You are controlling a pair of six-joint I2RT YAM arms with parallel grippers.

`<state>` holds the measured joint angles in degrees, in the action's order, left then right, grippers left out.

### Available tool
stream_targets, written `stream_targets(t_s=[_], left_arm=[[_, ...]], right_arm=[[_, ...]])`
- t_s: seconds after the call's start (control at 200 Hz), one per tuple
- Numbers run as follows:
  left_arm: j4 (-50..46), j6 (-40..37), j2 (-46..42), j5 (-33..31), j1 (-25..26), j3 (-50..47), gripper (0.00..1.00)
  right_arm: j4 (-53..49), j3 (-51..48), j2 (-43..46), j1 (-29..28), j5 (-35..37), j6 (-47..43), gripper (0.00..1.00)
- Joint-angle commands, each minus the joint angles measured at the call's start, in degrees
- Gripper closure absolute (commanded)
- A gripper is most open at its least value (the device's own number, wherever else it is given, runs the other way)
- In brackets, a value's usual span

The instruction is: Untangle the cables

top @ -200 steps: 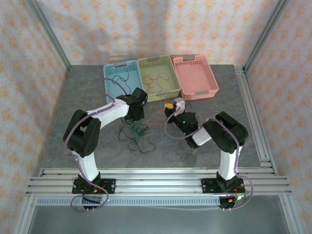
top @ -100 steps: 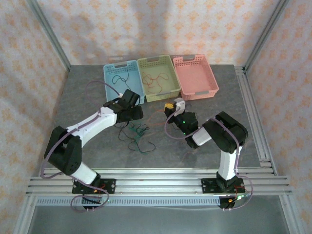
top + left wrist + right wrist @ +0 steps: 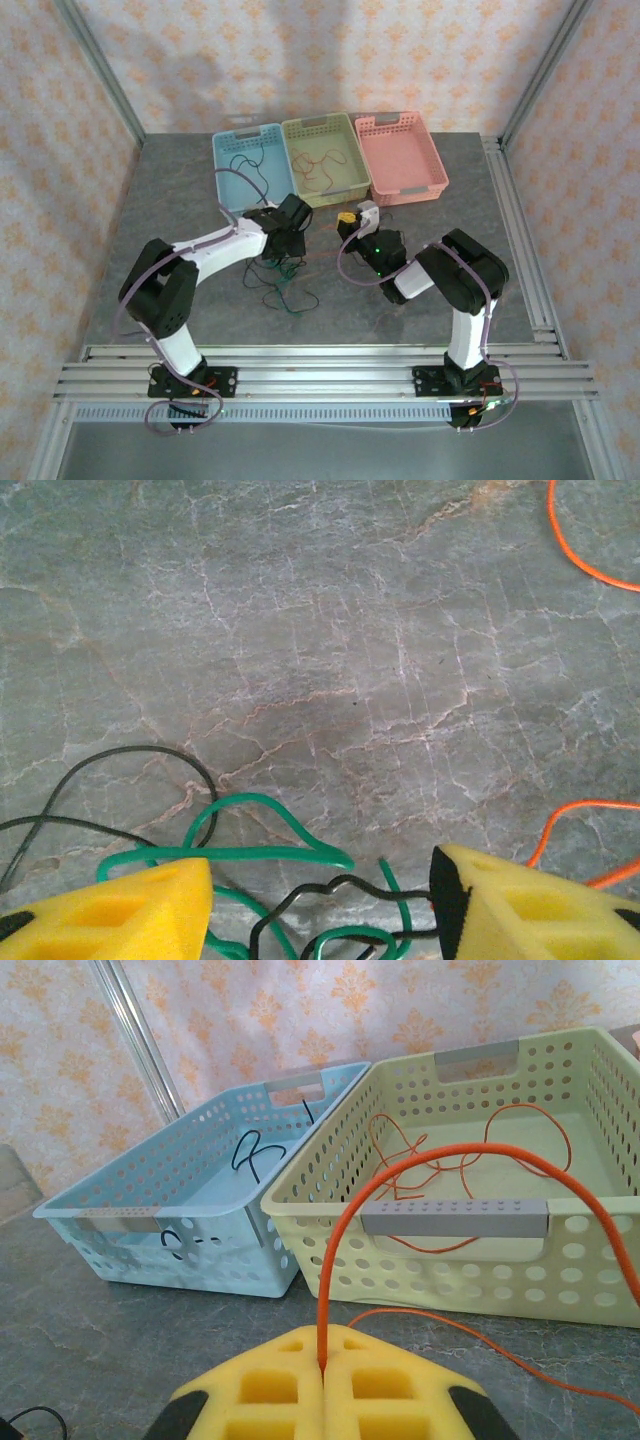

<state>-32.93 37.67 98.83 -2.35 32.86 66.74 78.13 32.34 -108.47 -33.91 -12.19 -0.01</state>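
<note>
Three perforated baskets side by side at far edge of grey marbled desk (image 3: 170, 200), blue basket (image 3: 224, 165) left, yellow-green basket (image 3: 318, 123) middle, pink basket (image 3: 400, 160) right, patterned wallpaper walls (image 3: 300, 60) around, aluminium rails (image 3: 320, 360) along near edge.

green cable (image 3: 260, 852), lower loops off-frame

Bench (image 3: 430, 300): grey slab with pale marble veining. Along its far edge, in a row from left to right: blue basket (image 3: 246, 132), yellow-green basket (image 3: 318, 122), pink basket (image 3: 410, 189), all perforated. Near the middle, loose on the surface: green cable (image 3: 250, 852) looped and crossed with black cable (image 3: 130, 752). Strands of orange cable (image 3: 585, 568) lie near them.
</note>
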Motion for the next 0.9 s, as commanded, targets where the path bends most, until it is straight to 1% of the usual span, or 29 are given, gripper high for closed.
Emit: stream_targets(t_s=[0.0, 0.23, 0.38, 0.465, 0.54, 0.565, 0.596, 0.646, 0.736, 0.896], left_arm=[[-2.4, 1.13, 2.17, -2.77, -0.17, 2.8, 0.46], [-2.88, 0.47, 3.31, -2.03, 0.03, 3.92, 0.59], [-2.6, 0.3, 3.22, -1.83, 0.01, 3.84, 0.73], [-2.88, 0.21, 2.9, -2.04, 0.05, 3.66, 0.76], [-3.14, 0.11, 2.53, -2.3, 0.11, 3.45, 0.76], [-3.27, 0.04, 2.41, -2.47, 0.11, 3.32, 0.75], [-3.29, 0.04, 2.21, -2.59, 0.1, 3.22, 0.71], [-3.5, 0.06, 2.0, -2.8, 0.18, 3.13, 0.61], [-3.84, -0.14, 2.04, -2.66, 0.4, 3.22, 0.54], [-5.33, -1.01, 4.13, -2.07, 1.06, 5.24, 0.53]], right_arm=[[2.44, -0.08, 1.24, 0.32, -0.56, 0.36, 1.0], [2.42, 0.04, 0.98, 0.34, -0.73, 0.44, 1.0], [2.4, 0.01, 1.07, 0.33, -0.65, 0.45, 1.0], [2.46, -0.13, 1.16, 0.34, -0.8, 0.36, 1.0], [2.46, -0.04, 1.15, 0.34, -0.73, 0.34, 1.0], [2.41, 0.01, 1.07, 0.33, -0.73, 0.44, 1.0], [2.42, 0.01, 0.99, 0.26, -0.8, 0.43, 1.0], [2.41, 0.09, 0.98, 0.34, -0.91, 0.45, 1.0], [2.39, 0.07, 1.0, 0.33, -0.87, 0.52, 1.0], [2.44, 0.09, 0.89, 0.32, -0.91, 0.54, 1.0]])
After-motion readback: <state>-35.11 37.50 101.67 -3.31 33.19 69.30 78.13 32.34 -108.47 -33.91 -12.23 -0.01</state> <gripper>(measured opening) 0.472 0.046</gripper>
